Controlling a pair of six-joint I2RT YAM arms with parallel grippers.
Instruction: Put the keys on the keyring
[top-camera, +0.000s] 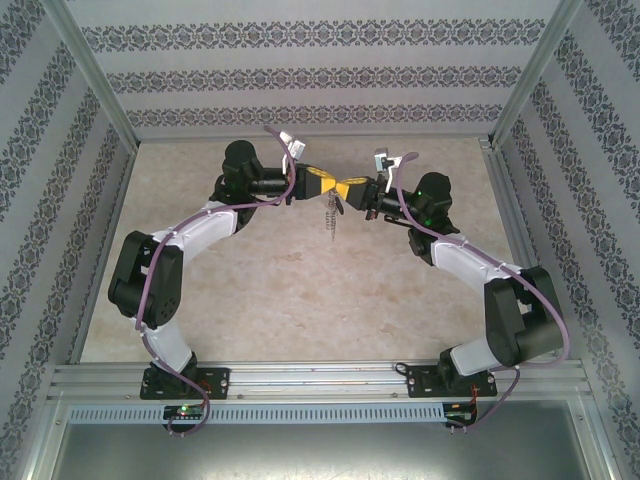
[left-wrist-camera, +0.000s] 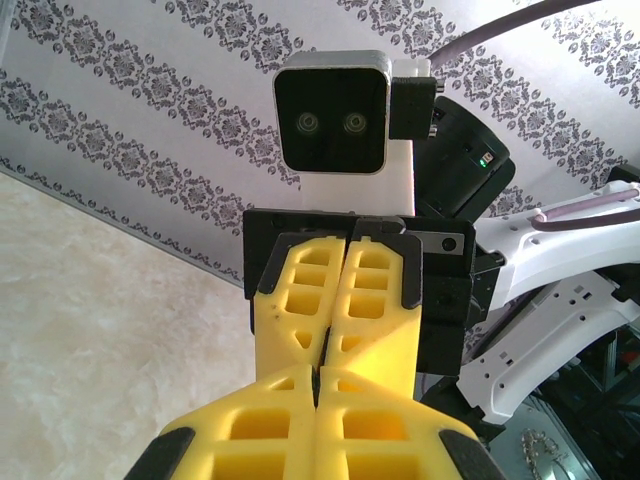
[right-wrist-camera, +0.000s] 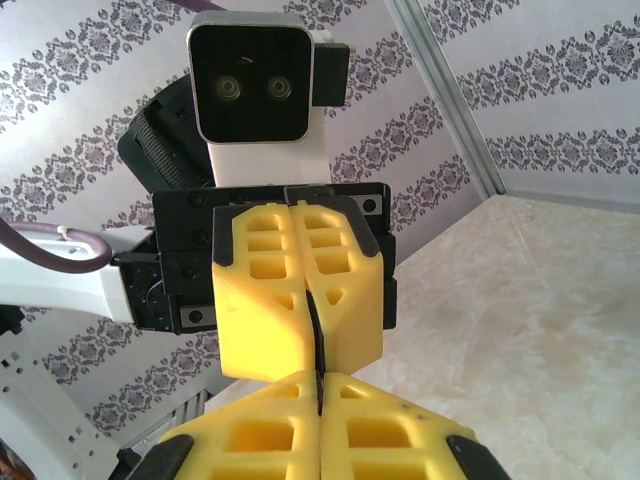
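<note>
Keyring (top-camera: 329, 215) — far half of table (top-camera: 280, 300)

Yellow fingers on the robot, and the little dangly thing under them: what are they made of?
The yellow fingers look like matte plastic, maybe printed: they are one flat colour with no shine, and they have hollow box-shaped pockets. The dangly thing looks like a silvery metal chain: it is thin and grey and hangs straight down, though it is too small to be sure.
</note>
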